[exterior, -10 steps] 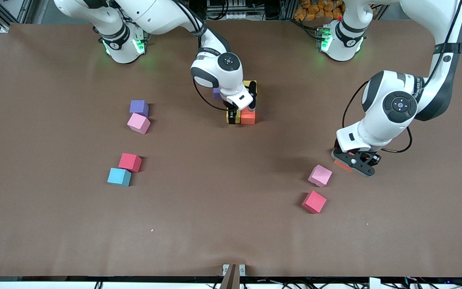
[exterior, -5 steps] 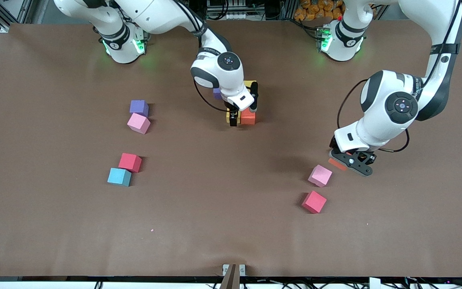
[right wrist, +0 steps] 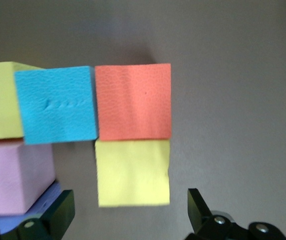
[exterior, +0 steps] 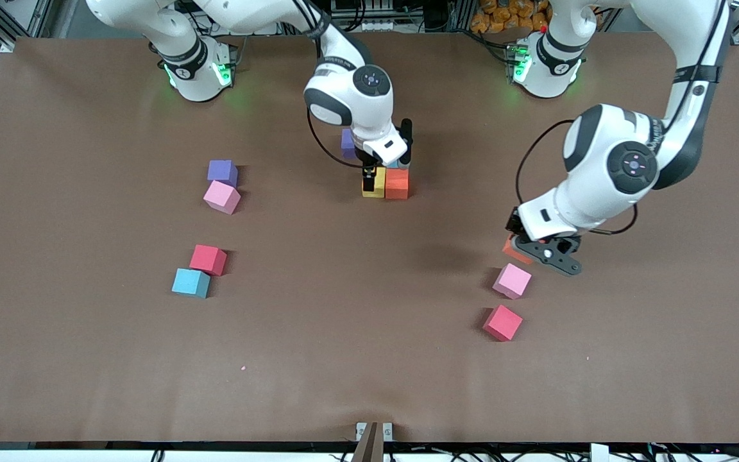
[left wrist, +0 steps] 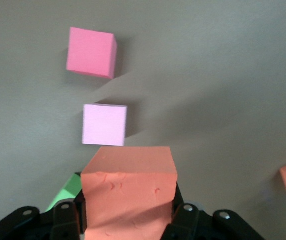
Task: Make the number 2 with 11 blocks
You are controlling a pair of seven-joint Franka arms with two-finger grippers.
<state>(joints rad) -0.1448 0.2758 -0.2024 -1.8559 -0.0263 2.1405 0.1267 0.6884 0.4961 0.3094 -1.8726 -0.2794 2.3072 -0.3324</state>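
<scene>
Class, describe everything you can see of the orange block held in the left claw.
The orange block is a matte foam cube, salmon-orange, its surface faintly dimpled. The left claw is shut on it, black fingers pressing two facing sides. It hangs level above the brown table, over a spot beside the pale pink cube toward the left arm's end. Only the claw touches it.

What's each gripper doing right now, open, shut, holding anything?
Left gripper: shut on the orange block, over the table by the pink block.
Right gripper: open, empty, over the yellow block.
</scene>
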